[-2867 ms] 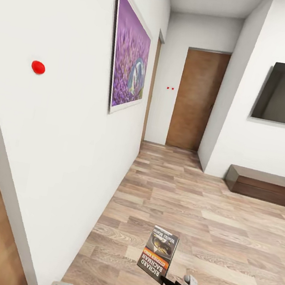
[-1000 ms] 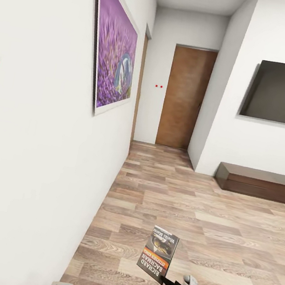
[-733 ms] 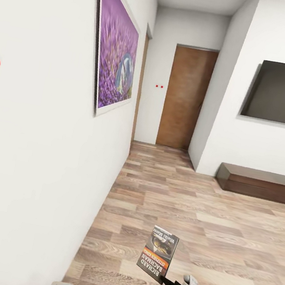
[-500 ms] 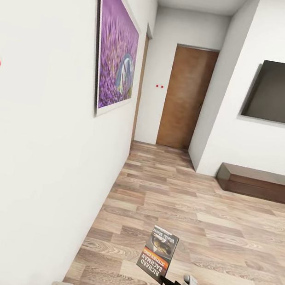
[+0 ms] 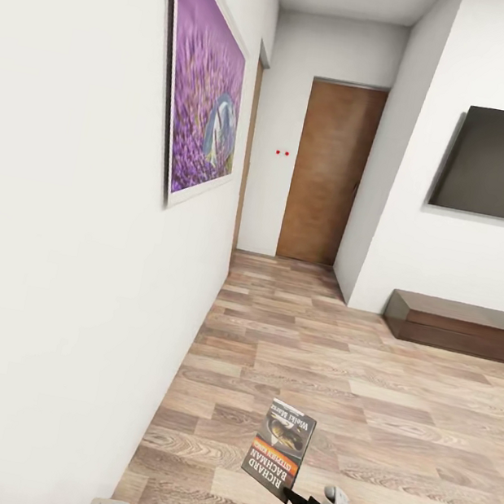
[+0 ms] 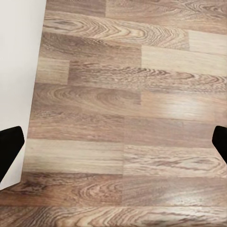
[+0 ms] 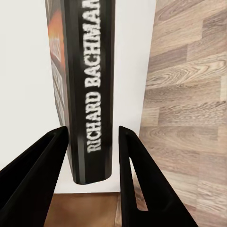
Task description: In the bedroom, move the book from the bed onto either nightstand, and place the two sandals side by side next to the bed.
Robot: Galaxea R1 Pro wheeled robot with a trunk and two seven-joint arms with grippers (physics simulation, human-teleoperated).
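The book, a thin paperback with an orange band and "Richard Bachman" lettering, hangs upright over the wood-plank floor in the head view. My right gripper is shut on its lower corner. In the right wrist view the book's spine stands between the two black fingers of that gripper. My left gripper is open over bare floor, its dark fingertips far apart with nothing between them. The bed, nightstands and sandals are out of view.
A white wall with a purple painting runs close along my left. Ahead, a hallway ends at a brown door. At the right, a dark TV hangs above a low brown bench. Open floor lies ahead.
The camera has shifted along the wall: the red dot on it has slid out of the left edge. The book stays in the right gripper in the same pose.
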